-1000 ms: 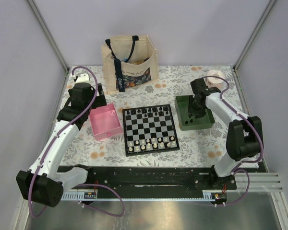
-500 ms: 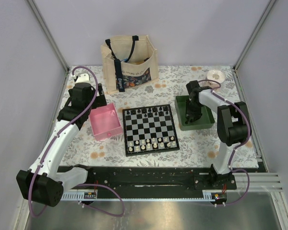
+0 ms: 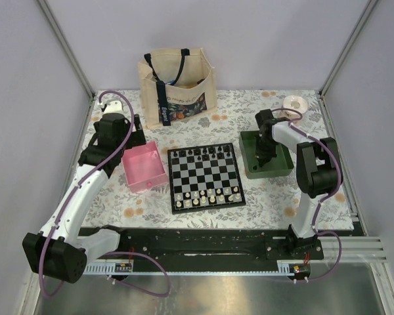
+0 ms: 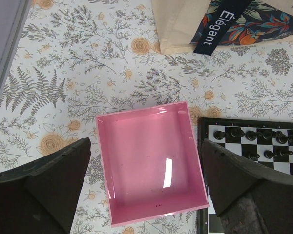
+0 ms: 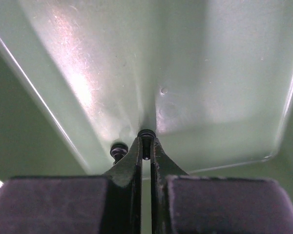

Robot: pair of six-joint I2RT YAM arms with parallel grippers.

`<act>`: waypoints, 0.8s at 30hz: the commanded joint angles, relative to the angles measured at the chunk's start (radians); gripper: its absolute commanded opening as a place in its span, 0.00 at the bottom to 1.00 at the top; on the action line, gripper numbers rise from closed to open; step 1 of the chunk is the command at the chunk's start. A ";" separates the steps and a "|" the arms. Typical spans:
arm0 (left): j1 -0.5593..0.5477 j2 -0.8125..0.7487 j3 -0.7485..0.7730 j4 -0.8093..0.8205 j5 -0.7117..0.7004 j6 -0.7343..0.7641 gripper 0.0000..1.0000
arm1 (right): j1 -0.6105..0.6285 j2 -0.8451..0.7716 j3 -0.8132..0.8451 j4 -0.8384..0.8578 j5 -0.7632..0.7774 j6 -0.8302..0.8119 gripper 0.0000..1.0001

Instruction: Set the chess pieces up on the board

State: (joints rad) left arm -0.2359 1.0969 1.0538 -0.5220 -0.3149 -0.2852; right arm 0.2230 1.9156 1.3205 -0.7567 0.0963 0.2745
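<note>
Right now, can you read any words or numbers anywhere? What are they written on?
"Élégant": white letters on the dark band of the cloth bag.
A line of writing on the bag's front, in the top view: too small to read.
The board: no letters or numbers that can be read.

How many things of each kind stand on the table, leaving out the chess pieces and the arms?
Trays: 2, the pink tray and the green tray
Chessboard: 1
Tote bag: 1
White dish: 1
Total: 5
</note>
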 commanded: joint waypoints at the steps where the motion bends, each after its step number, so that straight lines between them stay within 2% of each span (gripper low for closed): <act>1: 0.000 0.003 0.021 0.036 0.005 0.006 0.99 | -0.007 -0.007 0.043 -0.013 0.023 -0.009 0.00; 9: -0.002 -0.003 0.025 0.036 0.007 0.008 0.99 | -0.007 -0.147 0.149 -0.087 0.020 -0.040 0.00; 14: -0.002 -0.018 0.023 0.036 0.000 0.003 0.99 | 0.009 -0.178 0.255 -0.134 -0.072 -0.034 0.00; 20: -0.002 -0.051 0.006 0.051 -0.013 0.001 0.99 | 0.194 -0.119 0.419 -0.179 -0.067 -0.017 0.00; 24: -0.002 -0.057 0.006 0.045 -0.024 -0.002 0.99 | 0.343 -0.006 0.546 -0.179 -0.075 0.006 0.00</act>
State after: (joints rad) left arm -0.2359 1.0664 1.0534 -0.5209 -0.3176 -0.2852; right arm 0.4347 1.8153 1.7550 -0.9096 0.0586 0.2577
